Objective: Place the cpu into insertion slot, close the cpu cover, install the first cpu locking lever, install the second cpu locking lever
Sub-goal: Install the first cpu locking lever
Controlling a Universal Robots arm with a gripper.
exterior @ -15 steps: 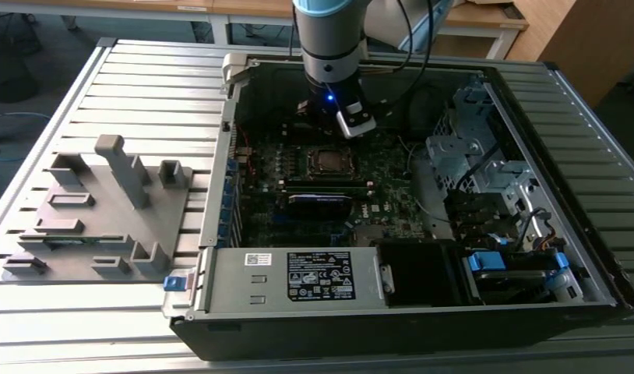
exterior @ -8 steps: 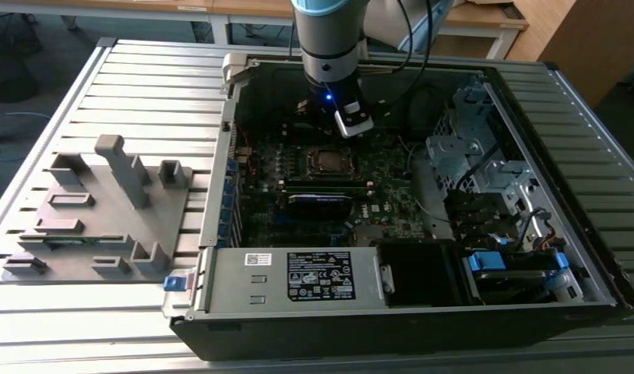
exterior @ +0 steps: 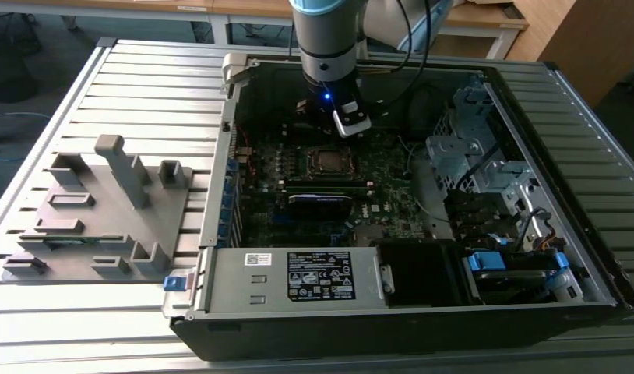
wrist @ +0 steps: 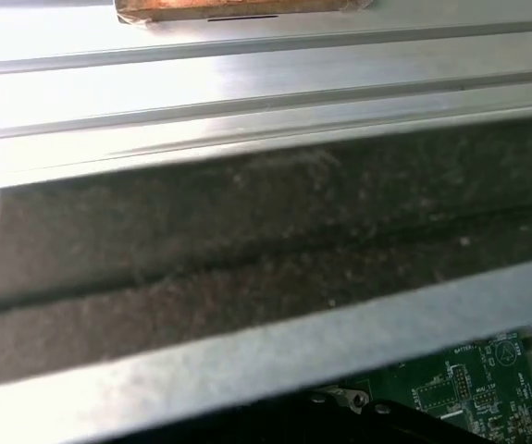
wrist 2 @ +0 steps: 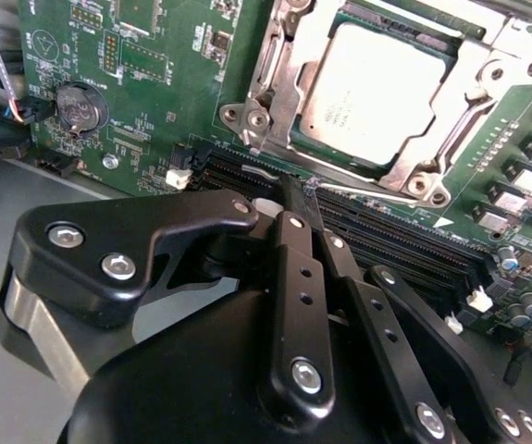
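I have the arm reaching down into the open computer case (exterior: 226,117), which lies on the slatted metal worktop (exterior: 140,86). In the exterior view the hand (exterior: 350,125) hangs over the motherboard (exterior: 379,210), just beyond the insertion slot (exterior: 328,161).

In the second wrist view the cpu (wrist 2: 377,88) is seated flat in the socket, silver top up. The cpu cover (wrist 2: 282,65) is down over it and frames its edges.

The hand (wrist 2: 303,188) is narrow: its 2 black fingers (wrist 2: 291,250) converge until the tips almost meet. The tips sit at the socket edge that faces the long black memory slots (wrist 2: 395,240), right by the curved end of a thin metal locking lever (wrist 2: 261,172) that lies along that edge. The tips do not pinch the lever; I cannot tell whether they touch it.

A round coin battery (wrist 2: 79,104) sits on the green board, well off to one side of the socket.

The first wrist view looks across a dark case wall (wrist: 247,240) to pale worktop slats, with a corner of the board (wrist: 469,379) below.

On the exterior view's left a grey moulded fixture (exterior: 99,210) stands on the worktop beside the case. The power supply (exterior: 296,276) fills the near end of the case.
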